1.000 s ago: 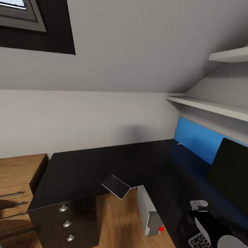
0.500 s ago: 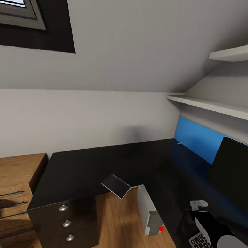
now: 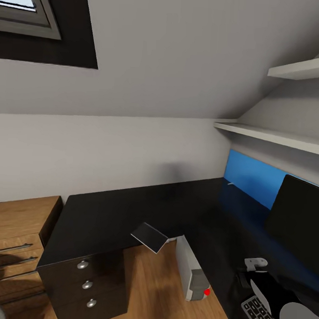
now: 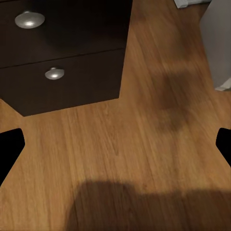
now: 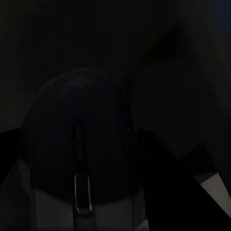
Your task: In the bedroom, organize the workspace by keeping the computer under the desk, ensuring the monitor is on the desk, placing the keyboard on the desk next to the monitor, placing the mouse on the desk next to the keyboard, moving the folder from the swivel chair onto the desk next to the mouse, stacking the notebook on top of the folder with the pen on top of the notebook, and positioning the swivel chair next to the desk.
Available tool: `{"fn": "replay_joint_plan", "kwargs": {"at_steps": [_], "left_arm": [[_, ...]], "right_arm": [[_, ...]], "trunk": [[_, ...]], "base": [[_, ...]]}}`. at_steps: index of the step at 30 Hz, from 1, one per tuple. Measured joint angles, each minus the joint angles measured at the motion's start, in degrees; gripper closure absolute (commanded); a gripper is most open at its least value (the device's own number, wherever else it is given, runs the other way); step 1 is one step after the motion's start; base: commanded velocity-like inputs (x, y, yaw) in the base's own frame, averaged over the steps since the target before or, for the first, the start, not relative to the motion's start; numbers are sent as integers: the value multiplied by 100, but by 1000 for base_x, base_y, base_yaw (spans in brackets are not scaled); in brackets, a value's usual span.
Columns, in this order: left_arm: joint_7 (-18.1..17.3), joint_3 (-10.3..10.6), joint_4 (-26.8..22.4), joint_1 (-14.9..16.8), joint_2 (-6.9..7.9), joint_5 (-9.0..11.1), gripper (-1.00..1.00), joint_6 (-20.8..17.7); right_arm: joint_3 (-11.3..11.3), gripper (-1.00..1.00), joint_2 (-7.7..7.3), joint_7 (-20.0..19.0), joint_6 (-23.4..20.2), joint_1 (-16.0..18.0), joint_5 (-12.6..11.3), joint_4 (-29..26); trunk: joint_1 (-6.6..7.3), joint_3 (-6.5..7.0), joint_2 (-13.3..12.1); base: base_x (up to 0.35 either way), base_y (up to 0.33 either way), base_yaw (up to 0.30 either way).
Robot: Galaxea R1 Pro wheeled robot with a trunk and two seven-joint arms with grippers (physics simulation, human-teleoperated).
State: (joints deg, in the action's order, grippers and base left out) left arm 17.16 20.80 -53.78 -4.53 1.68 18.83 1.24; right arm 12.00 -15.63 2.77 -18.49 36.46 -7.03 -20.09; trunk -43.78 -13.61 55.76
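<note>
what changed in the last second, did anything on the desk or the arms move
Nothing among the objects visibly moved. The whole head view shifted slightly, so the camera moved, not the things. The long black L-shaped desk, the thin grey notebook overhanging its edge, the light grey computer tower and the black-screened monitor keep their places. The right gripper remains over the rounded black mouse.

the right arm (image 3: 274,296) was glossy black, ending low in a rounded pale grey shell — with a small light grey bracket at its far end. in the left wrist view, two flat black fingertips (image 4: 9,147) showed — blunt, angular and unmarked.
</note>
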Motion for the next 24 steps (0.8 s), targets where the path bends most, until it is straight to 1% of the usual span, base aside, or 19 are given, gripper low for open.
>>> {"fn": "replay_joint_plan", "kwargs": {"at_steps": [10,11,24], "left_arm": [[4,0,0,-4,0,0,-100,-3],[3,0,0,-3,0,0,-100,-2],[5,0,0,-3,0,0,-100,-4]], "right_arm": [[0,100,0,1,3,0,0,0],[0,-100,2,1,2,0,0,0],[1,-100,-3,9,16,0,-21,-30]], "trunk": [[0,0,0],[0,0,0],[0,0,0]], "base": [[-1,0,0],[0,0,0],[0,0,0]]}}
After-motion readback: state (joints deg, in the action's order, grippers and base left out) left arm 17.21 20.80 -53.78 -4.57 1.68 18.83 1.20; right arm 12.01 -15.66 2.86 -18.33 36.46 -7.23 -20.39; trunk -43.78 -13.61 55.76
